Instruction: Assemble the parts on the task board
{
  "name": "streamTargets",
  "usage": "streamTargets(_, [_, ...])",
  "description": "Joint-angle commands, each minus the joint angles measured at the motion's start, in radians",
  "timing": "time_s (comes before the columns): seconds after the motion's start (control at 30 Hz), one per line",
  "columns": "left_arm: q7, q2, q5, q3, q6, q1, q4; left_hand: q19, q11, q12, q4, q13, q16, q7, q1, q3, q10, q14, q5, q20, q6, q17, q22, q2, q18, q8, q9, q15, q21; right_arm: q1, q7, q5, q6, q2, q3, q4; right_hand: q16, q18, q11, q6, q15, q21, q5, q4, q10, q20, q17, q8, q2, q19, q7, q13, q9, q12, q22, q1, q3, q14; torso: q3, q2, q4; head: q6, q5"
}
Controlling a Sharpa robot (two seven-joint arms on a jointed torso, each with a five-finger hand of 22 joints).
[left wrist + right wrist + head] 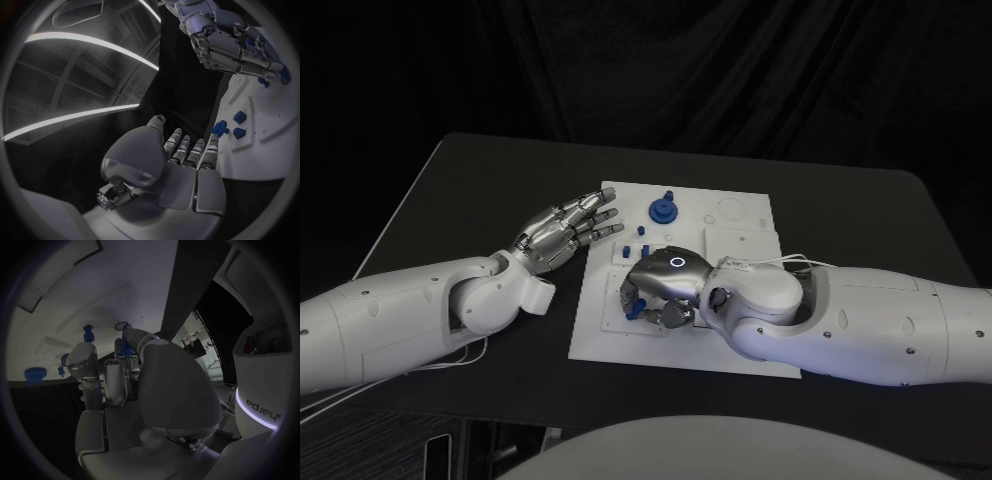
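1. Currently we see the right hand (664, 287) over the white task board (740, 245), fingers curled on a blue part (127, 349).
2. We see the left hand (564, 230) beside the board above the tabletop (473, 190), fingers spread, holding nothing.

The task board (733, 345) lies mid-worktop (459, 200). The left hand (567, 230) hovers just beside the board's left edge; the right hand (661, 285) sits over its near-left area, parts (665, 210) behind it.
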Motion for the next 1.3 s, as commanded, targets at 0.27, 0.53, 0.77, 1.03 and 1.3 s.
streamTargets(0.27, [0.007, 0.002, 0.004, 0.001, 0.016, -0.003, 0.000, 0.007, -0.001, 0.001, 0.000, 0.001, 0.005, -0.004, 0.009, 0.004, -0.003, -0.002, 0.005, -0.001, -0.004, 0.001, -0.001, -0.001, -0.015, 0.004, -0.001, 0.007, 0.002, -0.006, -0.020, -0.007, 0.058, -0.009, -0.007, 0.007, -0.006, 0.000, -0.005, 0.007, -0.004, 0.008, 0.140, -0.021, -0.018, -0.006, -0.001, -0.030, 0.007, 0.000, 0.007, 0.031, 0.002, 0.038, 0.120, -0.021, 0.004, -0.004, 0.0000, 0.000, -0.0013, 0.000, -0.001])
streamTargets(0.53, [0.007, 0.004, 0.004, 0.001, 0.016, -0.004, -0.001, 0.007, -0.001, 0.001, 0.000, 0.001, 0.005, -0.004, 0.009, 0.004, -0.003, -0.002, 0.005, -0.001, -0.004, 0.001, -0.001, -0.001, -0.015, 0.004, -0.001, 0.007, 0.002, -0.005, -0.011, -0.007, 0.042, -0.015, -0.005, 0.020, -0.003, -0.001, -0.011, 0.007, -0.009, 0.017, 0.129, -0.027, -0.006, -0.009, 0.005, -0.043, 0.005, 0.003, 0.005, 0.045, -0.001, 0.061, 0.122, -0.026, 0.004, -0.001, 0.0000, -0.002, -0.0012, 0.000, 0.002])
streamTargets(0.77, [0.006, 0.005, 0.004, 0.001, 0.015, -0.004, -0.001, 0.007, -0.002, 0.001, 0.000, 0.001, 0.005, -0.004, 0.008, 0.005, -0.003, -0.003, 0.005, -0.001, -0.004, 0.001, -0.002, -0.001, -0.015, 0.004, -0.001, 0.007, 0.002, 0.002, -0.031, -0.010, 0.083, -0.016, -0.004, 0.023, -0.006, 0.000, -0.020, 0.003, -0.016, 0.012, 0.191, -0.051, -0.005, -0.017, 0.002, -0.078, -0.002, -0.003, 0.004, 0.097, -0.015, 0.134, 0.120, -0.023, 0.015, -0.004, -0.0012, -0.004, -0.0010, 0.000, 0.005])
streamTargets(1.03, [0.005, 0.007, 0.004, 0.001, 0.015, -0.005, -0.003, 0.007, -0.002, 0.002, 0.000, 0.001, 0.005, -0.003, 0.007, 0.005, -0.002, -0.003, 0.005, -0.001, -0.003, 0.001, -0.001, -0.001, -0.015, 0.004, -0.001, 0.007, 0.002, 0.007, -0.054, -0.044, 0.133, -0.011, -0.004, 0.024, -0.012, 0.002, -0.027, 0.021, -0.022, 0.010, 0.253, -0.069, -0.033, -0.023, -0.004, -0.102, -0.014, -0.010, 0.001, 0.163, -0.023, 0.215, 0.118, -0.032, 0.036, -0.009, -0.0005, -0.002, 0.0000, 0.000, 0.005])
streamTargets(1.3, [0.004, 0.009, 0.004, 0.001, 0.016, -0.005, -0.004, 0.007, -0.001, 0.002, 0.000, 0.001, 0.005, -0.003, 0.006, 0.005, -0.002, -0.002, 0.005, -0.001, -0.003, 0.001, -0.001, -0.001, -0.015, 0.004, -0.001, 0.007, 0.002, 0.008, -0.069, -0.050, 0.150, -0.004, -0.004, 0.019, -0.015, 0.002, -0.026, 0.027, -0.022, 0.007, 0.255, -0.064, -0.047, -0.022, -0.009, -0.104, -0.012, -0.012, 0.001, 0.176, -0.022, 0.227, 0.117, -0.046, 0.038, -0.011, 0.0001, 0.000, -0.0005, 0.000, 0.009])
